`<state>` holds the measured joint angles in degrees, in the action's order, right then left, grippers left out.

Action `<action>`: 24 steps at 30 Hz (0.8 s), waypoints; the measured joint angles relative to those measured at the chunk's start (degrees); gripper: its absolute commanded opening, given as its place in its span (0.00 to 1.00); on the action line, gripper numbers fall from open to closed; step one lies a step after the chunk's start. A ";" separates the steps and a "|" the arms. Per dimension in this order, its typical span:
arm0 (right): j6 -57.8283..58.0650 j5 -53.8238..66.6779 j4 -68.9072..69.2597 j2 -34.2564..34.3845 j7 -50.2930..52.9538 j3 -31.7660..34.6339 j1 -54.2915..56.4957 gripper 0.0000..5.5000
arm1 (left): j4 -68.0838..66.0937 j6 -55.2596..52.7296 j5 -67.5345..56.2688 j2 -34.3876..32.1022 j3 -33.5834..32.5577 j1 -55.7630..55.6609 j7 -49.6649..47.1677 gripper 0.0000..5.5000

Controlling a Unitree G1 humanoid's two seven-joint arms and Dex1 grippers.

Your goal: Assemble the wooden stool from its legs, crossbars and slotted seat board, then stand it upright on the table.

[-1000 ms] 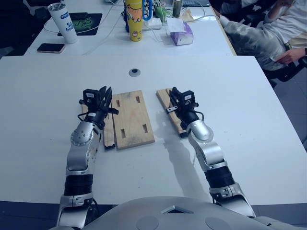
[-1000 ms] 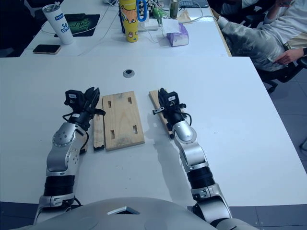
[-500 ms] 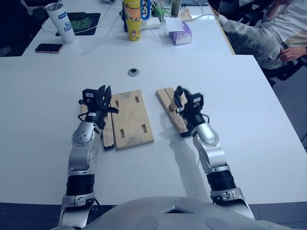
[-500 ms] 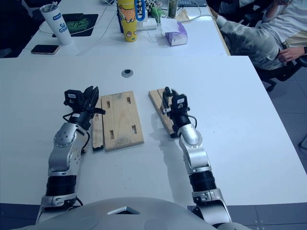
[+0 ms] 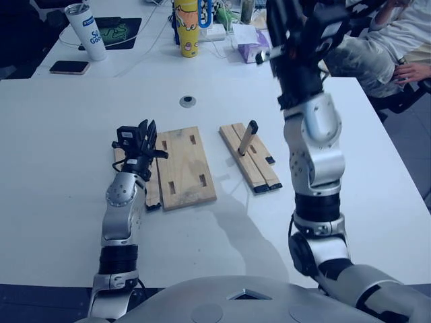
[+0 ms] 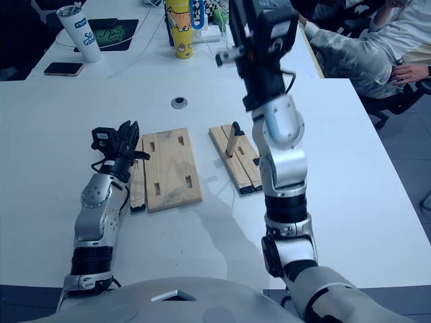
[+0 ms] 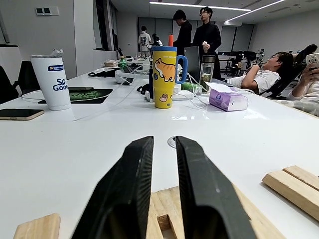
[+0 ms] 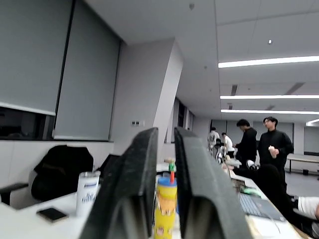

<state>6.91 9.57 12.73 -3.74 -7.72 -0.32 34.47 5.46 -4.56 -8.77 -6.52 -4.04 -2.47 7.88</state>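
Note:
The slotted seat board [image 5: 185, 167] lies flat mid-table. Along its left edge lies a wooden leg piece [image 5: 153, 190], and my left gripper [image 5: 143, 136] hovers low over that piece's far end, shut with nothing between its fingers [image 7: 128, 191]. Right of the board lie two wooden planks [image 5: 254, 163] side by side. A dark-tipped stick [image 5: 246, 137] stands tilted on them, one end up. My right gripper [image 8: 164, 132] is raised high above the table's far edge, well clear of the wood, shut and holding nothing.
A cable hole [image 5: 188, 101] sits behind the board. On the table beyond stand a yellow mug [image 5: 188, 28], a white tumbler [image 5: 87, 31], a phone [image 5: 71, 66] and a tissue box [image 5: 254, 48]. A seated person is at the back right.
My right arm has swung up from the planks to high above the table. The dark-tipped stick now stands tilted on the planks. The left arm has kept still.

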 measured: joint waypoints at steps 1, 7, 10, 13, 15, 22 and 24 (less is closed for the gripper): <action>0.21 0.00 -0.76 -0.28 -0.50 -0.04 0.13 0.01 | -0.11 0.17 0.00 0.19 0.02 0.00 -0.17 0.15; 16.70 -0.55 -12.00 -5.20 -8.72 -6.75 -10.71 0.01 | -0.74 1.50 0.36 0.95 -0.01 0.04 -1.06 0.15; 17.81 -1.36 -11.78 -6.84 -9.39 -6.94 -10.72 0.01 | -1.44 2.09 0.35 1.14 -0.10 -0.04 -1.09 0.15; 15.26 -1.28 -12.23 -5.37 -8.62 -6.07 -10.76 0.01 | -2.25 2.56 0.35 1.15 -0.51 -0.16 -1.10 0.15; 10.70 -0.50 -12.42 -3.17 -7.77 -4.30 -10.85 0.01 | -2.78 2.99 0.35 1.26 -0.61 -0.19 -1.14 0.15; 0.88 3.42 -10.98 -0.03 -5.48 2.76 -7.70 0.01 | -4.17 4.85 0.62 2.58 -0.42 0.00 -1.93 0.15; 0.52 3.98 -10.89 0.08 -3.89 4.87 -6.10 0.01 | -4.47 5.41 0.85 3.09 -0.39 0.05 -2.28 0.15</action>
<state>7.43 13.55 1.84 -3.67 -11.61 4.54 28.37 0.99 0.84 -7.92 -3.43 -4.42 -2.42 5.60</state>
